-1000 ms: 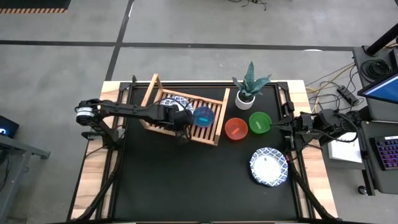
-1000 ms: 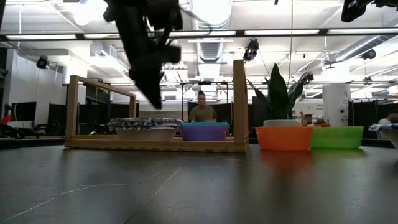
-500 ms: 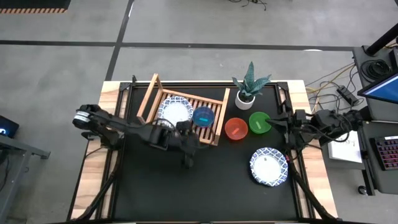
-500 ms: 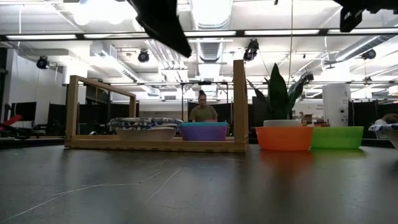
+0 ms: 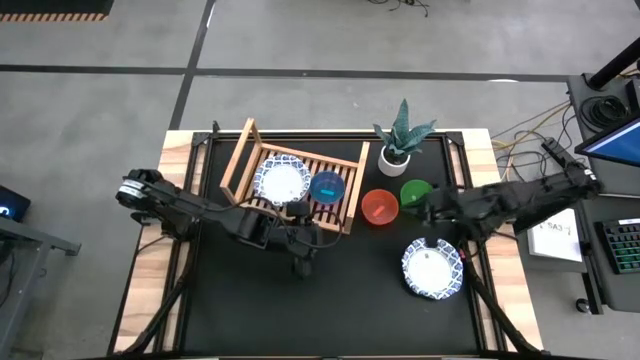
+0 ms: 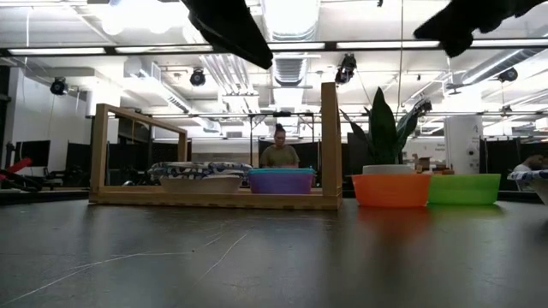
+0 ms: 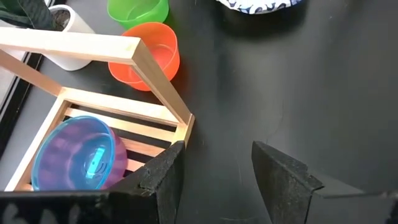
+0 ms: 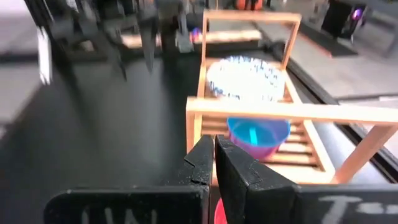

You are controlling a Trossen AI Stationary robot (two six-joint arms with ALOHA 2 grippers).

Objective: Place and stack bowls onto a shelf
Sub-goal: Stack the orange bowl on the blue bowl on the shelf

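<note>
Shelf: the wooden rack (image 5: 295,187) sits upper centre of the black tabletop (image 5: 340,300), raised frame at its left end.
On the shelf: a white bowl with a blue patterned rim (image 5: 281,180) and, just right of it, a teal bowl with a purple outside (image 5: 327,186).
Loose bowls: the red bowl (image 5: 380,207) and green bowl (image 5: 418,194) stand side by side right of the shelf; another blue-rimmed bowl (image 5: 433,268) lies lower right.
Left gripper (image 5: 303,262): over bare tabletop below the shelf, fingers (image 7: 281,171) apart, holding nothing.
Right gripper (image 5: 428,208): reaching in from the right edge, by the green bowl, fingers (image 8: 202,163) pressed together, empty.
Plant pot (image 5: 396,158): above the green bowl.
Background: a person (image 6: 278,152) shows beyond the shelf in the low view.
</note>
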